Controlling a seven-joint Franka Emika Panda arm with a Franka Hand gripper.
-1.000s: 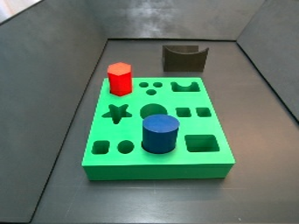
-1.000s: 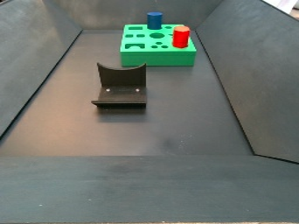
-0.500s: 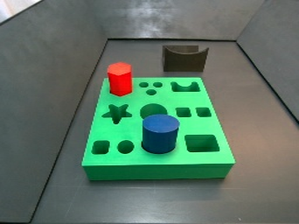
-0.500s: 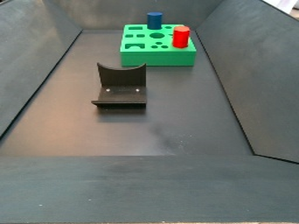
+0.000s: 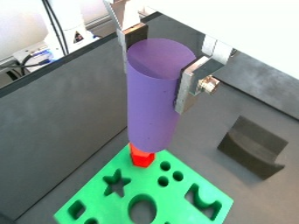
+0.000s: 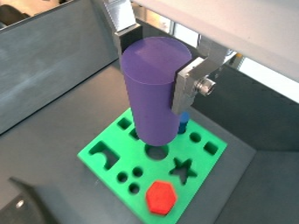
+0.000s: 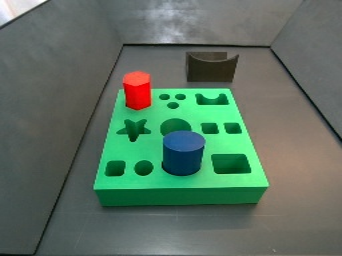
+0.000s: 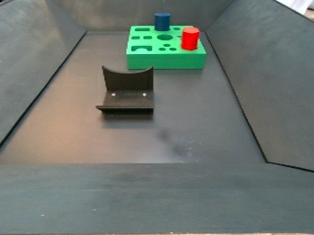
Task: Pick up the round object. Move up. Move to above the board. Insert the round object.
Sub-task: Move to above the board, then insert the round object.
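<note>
While the tall matte purple cylinder (image 5: 155, 92) hangs upright above the thick bright-green board with shaped cut-outs (image 5: 105, 203), the gripper (image 5: 163, 54) has its jaws clamped on the cylinder's upper part, silver finger plates (image 6: 191, 81) pressed to its sides in both wrist views. The side views show neither. A red hexagonal prism (image 7: 136, 89) and a short dark-blue cylinder (image 7: 182, 153) stand in the board. The dark L-shaped fixture (image 8: 125, 91) sits apart on the grey surface (image 8: 160, 138).

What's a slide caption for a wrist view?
Pincer holds purple cylinder above green board.
</note>
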